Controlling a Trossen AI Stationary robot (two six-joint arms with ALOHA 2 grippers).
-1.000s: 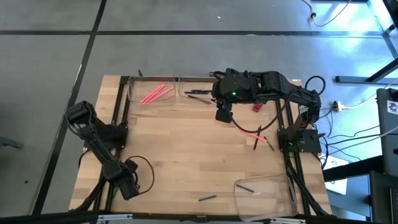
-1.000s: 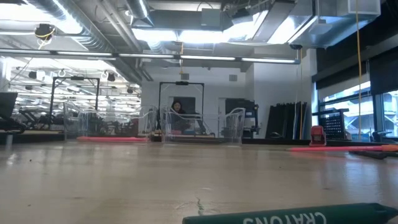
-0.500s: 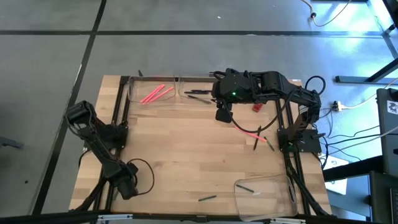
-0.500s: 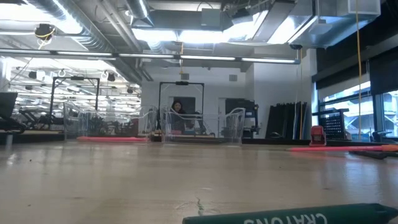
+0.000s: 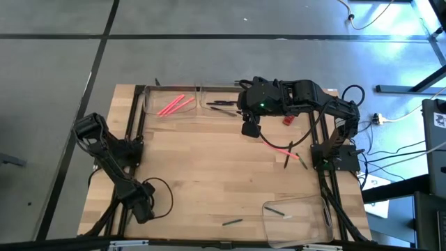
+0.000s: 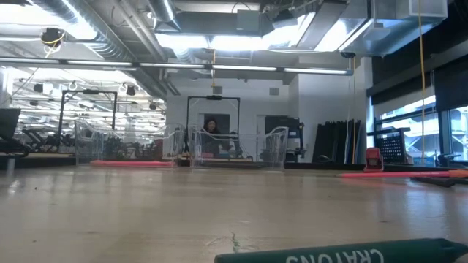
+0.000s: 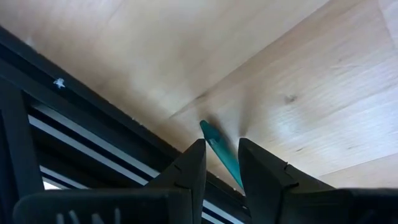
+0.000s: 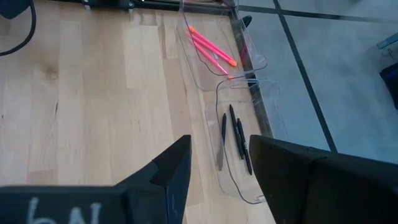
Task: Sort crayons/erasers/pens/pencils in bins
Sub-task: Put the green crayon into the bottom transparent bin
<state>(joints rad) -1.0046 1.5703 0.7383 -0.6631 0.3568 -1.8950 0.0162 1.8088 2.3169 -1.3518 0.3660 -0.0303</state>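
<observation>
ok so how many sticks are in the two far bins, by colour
pink sticks: 2 that can be told apart
dark sticks: 3
total: 5
</observation>
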